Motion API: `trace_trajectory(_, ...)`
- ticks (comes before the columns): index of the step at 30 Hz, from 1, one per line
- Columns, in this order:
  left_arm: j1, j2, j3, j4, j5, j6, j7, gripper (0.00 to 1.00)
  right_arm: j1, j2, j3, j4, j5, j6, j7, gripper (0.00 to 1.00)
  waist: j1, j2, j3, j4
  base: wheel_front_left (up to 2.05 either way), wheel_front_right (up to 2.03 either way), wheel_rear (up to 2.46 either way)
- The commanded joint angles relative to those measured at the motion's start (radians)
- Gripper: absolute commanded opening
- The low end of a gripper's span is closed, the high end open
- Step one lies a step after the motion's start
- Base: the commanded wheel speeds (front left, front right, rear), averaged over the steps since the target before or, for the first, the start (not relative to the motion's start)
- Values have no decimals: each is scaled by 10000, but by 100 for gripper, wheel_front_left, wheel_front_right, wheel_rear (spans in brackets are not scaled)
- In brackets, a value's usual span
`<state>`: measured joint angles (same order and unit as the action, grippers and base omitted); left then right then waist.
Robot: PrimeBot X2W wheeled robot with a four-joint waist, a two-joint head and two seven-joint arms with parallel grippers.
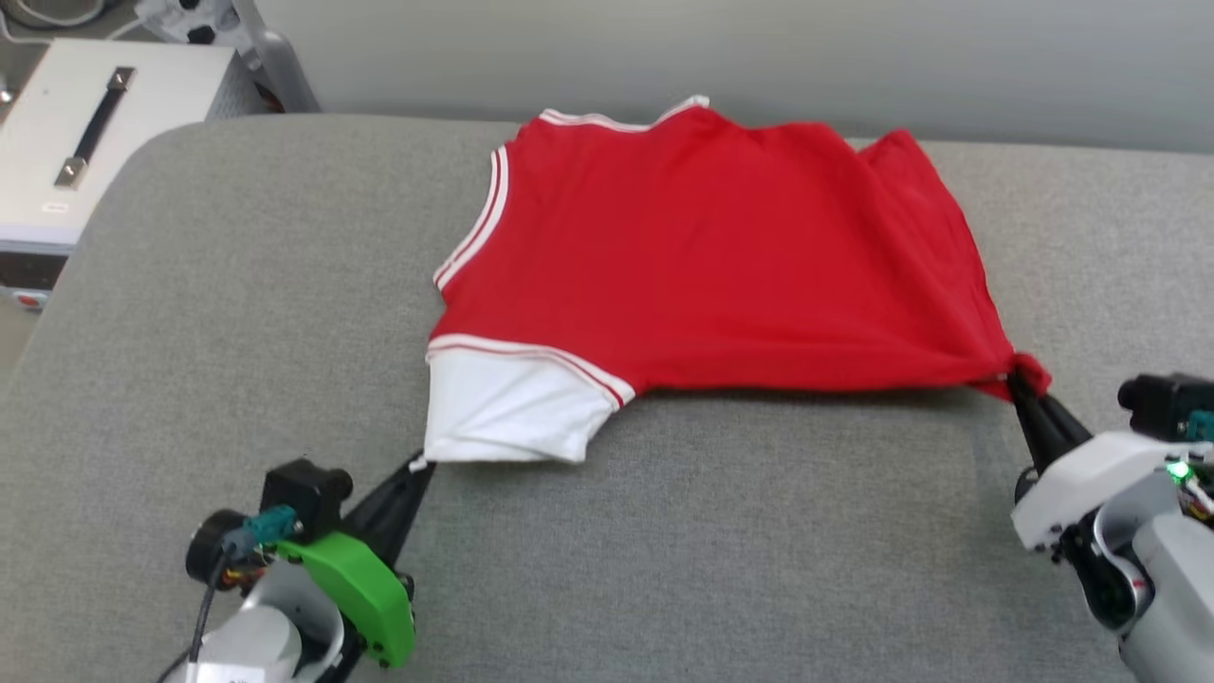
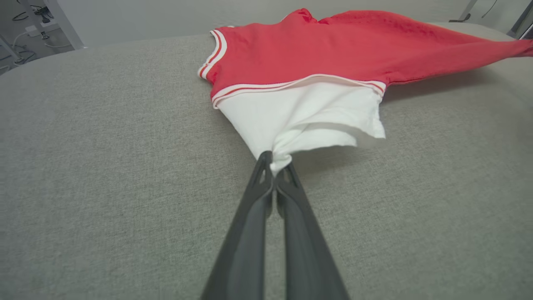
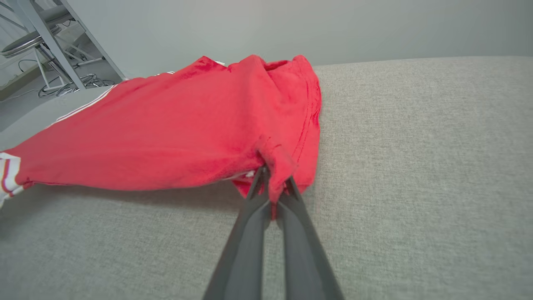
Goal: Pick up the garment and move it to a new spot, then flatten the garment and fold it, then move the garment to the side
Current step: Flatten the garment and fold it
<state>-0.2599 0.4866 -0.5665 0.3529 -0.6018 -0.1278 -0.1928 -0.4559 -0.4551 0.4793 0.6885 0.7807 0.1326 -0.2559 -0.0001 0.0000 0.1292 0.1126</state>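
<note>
The garment is a red shirt with a white sleeve, lying sideways across the grey cushion and stretched between both arms, its near edge lifted slightly. My left gripper is shut on the corner of the white sleeve, as the left wrist view shows at the fingertips. My right gripper is shut on a bunched red hem corner at the garment's right end. No lettering shows; the plain red side faces up.
The grey fabric surface spreads wide to the left, right and near sides of the shirt. A white box with a dark handle sits off its far left corner. A pale wall runs behind. Metal chair legs and cables stand on the floor beyond.
</note>
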Motion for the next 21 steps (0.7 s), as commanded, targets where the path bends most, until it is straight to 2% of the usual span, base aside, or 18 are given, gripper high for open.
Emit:
trace_trajectory(1,348,135,-145,-182,-161,-28,108,0,362,-74,-71,-105,147,-19,-35,0,1,0,-530,24,0,0,0)
trace_trajectory(8,1457,682,-635,-1443,-801,-28,609,0,1797,-285,-150,-782,388,-19,343,0,1,0,-1117,-100,0,0,0)
trace_trajectory(18,2975,2004,-877,-3028,-2091,-28,1846,0,3804,-818,-648,-2406,621,-19,1068,0,1,0,-1533,-108,0,0,0)
trace_trajectory(21,3403,2338,-1175,-3396,-2802,-28,2390,0,4478,-1058,-800,-3037,663,-19,1505,0,1,0,-1581,-87,0,0,0)
